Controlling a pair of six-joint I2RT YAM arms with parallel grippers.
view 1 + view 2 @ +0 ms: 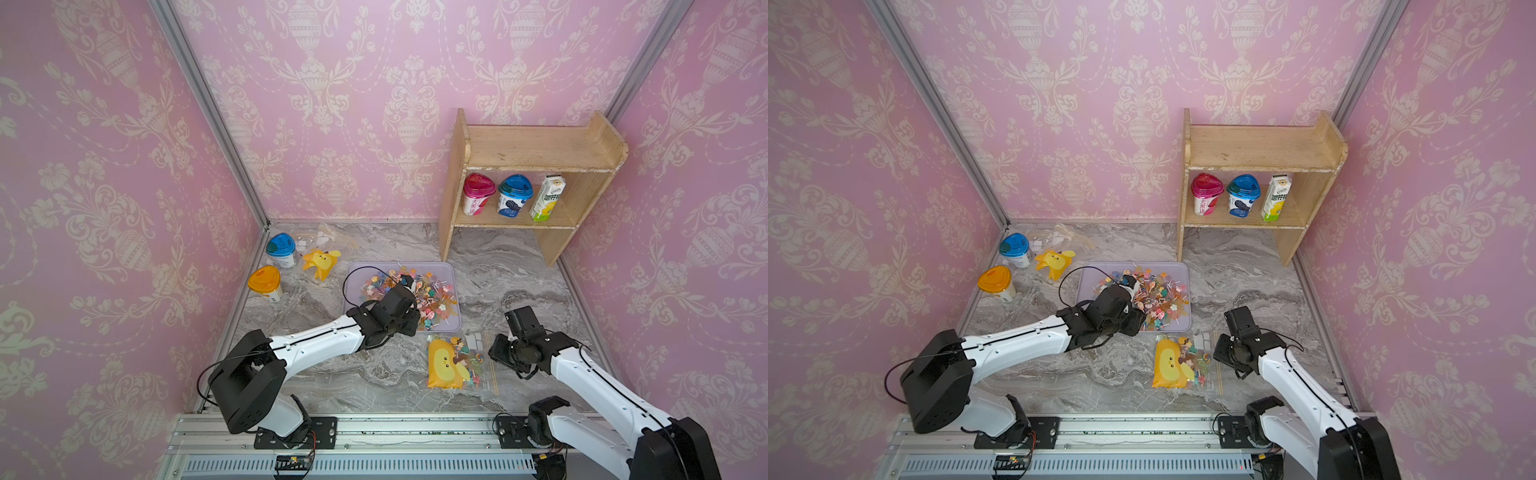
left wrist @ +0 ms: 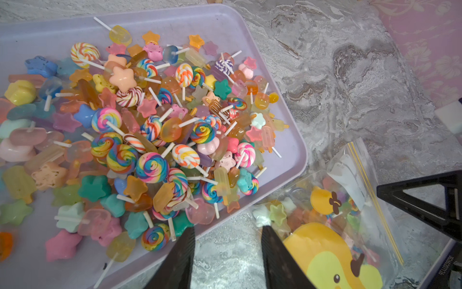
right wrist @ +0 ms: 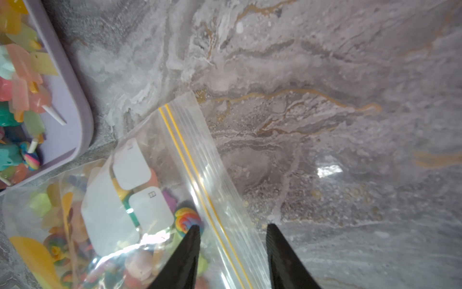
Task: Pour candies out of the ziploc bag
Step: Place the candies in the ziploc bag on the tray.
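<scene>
pink damask walls, gry marble floor, wd shelf

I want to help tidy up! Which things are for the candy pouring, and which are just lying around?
For the job: ziploc bag, candies, purple tray.

Just lying about: blue-lidded cup on the table, orange-lidded cup, crumpled yellow bag, wooden shelf.

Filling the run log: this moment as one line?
left gripper open, empty, at tray edge | right gripper open over ziploc bag seal | bag on table, candies inside
</scene>
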